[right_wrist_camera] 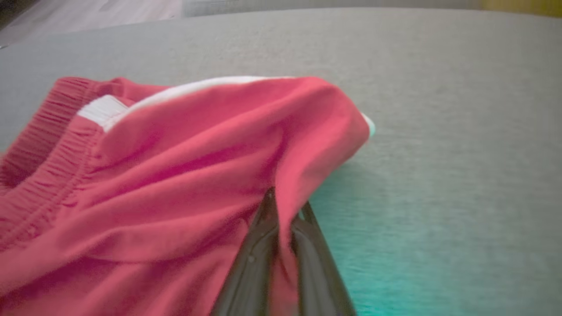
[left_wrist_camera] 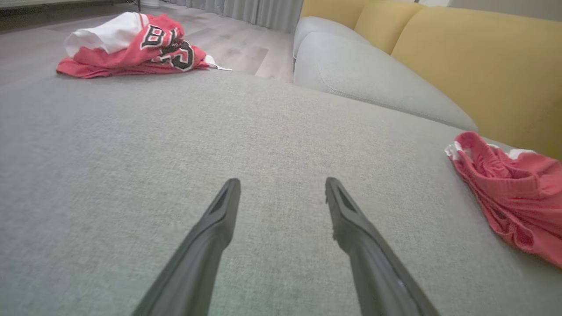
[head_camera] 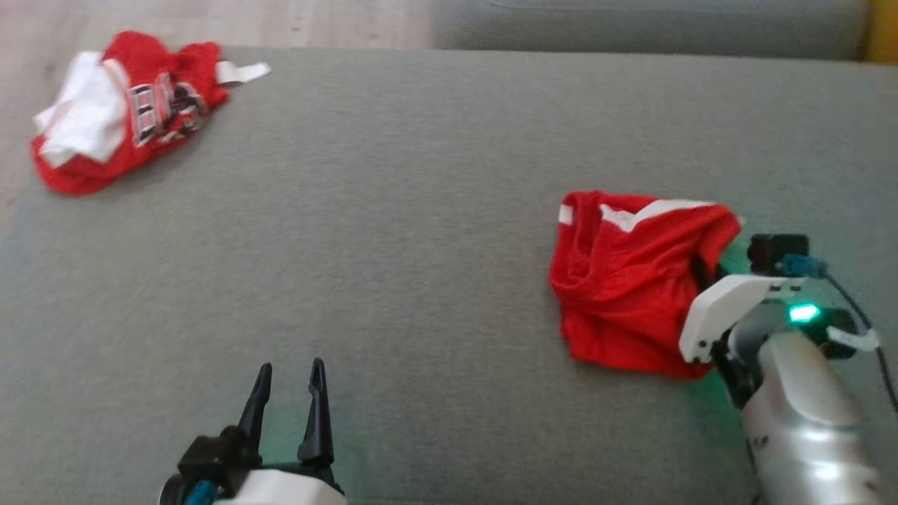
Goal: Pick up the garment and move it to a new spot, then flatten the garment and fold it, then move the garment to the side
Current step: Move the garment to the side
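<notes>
Grey cushion (head_camera: 421, 245); right end effector (right_wrist_camera: 287, 200) low, tight on red shorts (head_camera: 624, 294); left end effector (head_camera: 291, 366) spread

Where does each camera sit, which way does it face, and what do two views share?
Head view: on the head, looking down at cushion, shorts and jersey; open left gripper, right arm.
Left wrist view: on that wrist, looking along spread fingers across the cushion.
Right wrist view: on that wrist, facing shorts the right gripper pinches.
Shared: head and left wrist views show the jersey.
</notes>
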